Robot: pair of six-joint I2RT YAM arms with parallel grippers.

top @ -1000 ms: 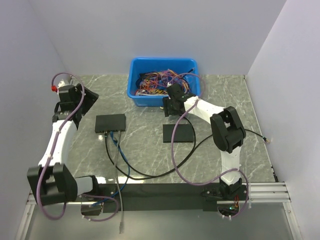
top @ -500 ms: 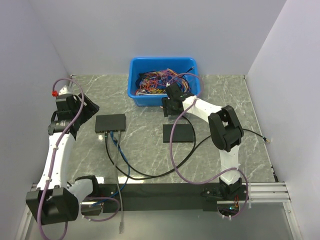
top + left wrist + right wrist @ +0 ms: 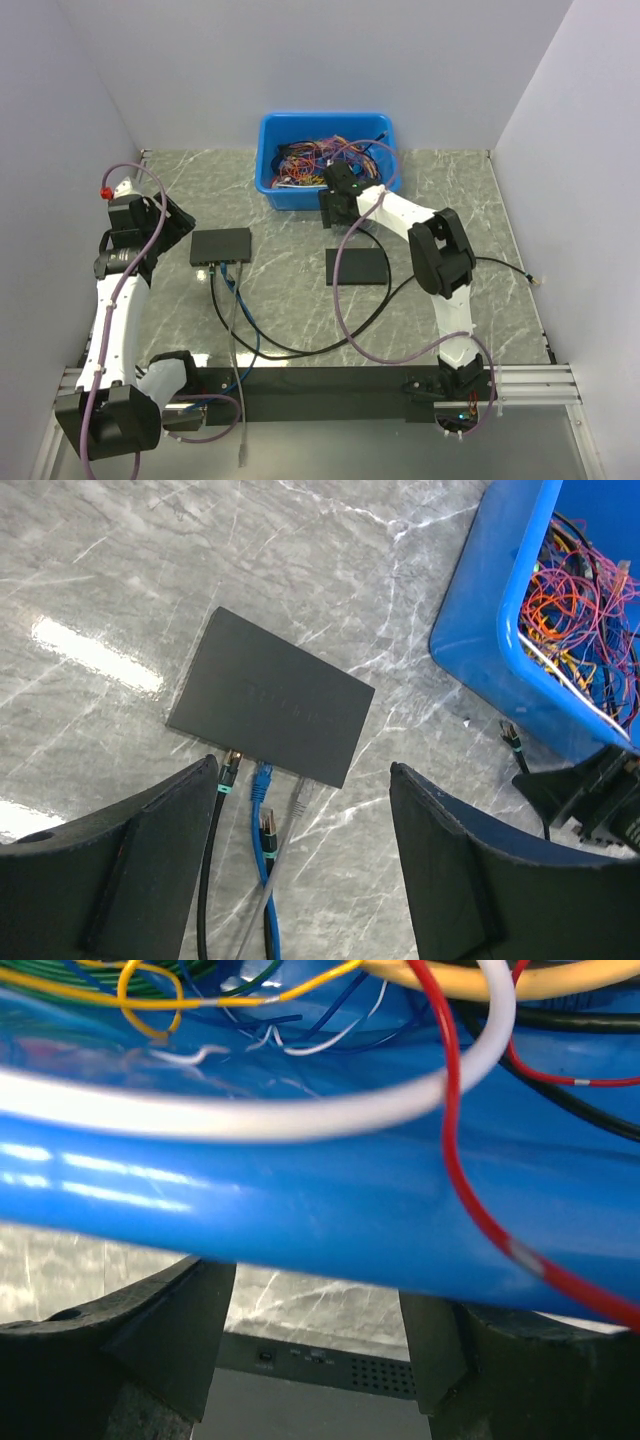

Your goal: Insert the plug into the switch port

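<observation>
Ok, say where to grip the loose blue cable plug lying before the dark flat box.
Probably the boot just behind the loose blue cable plug, pinched across its sides from above: it lies flat, tip pointing at the dark flat switch box, so the tip stays free.

Built from glossy white link shells on both the left arm (image 3: 112,300) and the right arm (image 3: 400,212), joined by bulky black motor housings (image 3: 440,262). Draped with a mauve cable (image 3: 336,300) looping loosely along each arm, tipped with a small red cap (image 3: 102,190) near the left wrist. Capped at each wrist by a boxy black block (image 3: 165,208). Bolted through black bases (image 3: 448,388) onto a silver slotted rail (image 3: 535,384). Finished with a left pincer (image 3: 303,770) and a right pincer (image 3: 318,1305) of broad, matte black, wedge-shaped fingers (image 3: 130,870) with rounded edges.
</observation>
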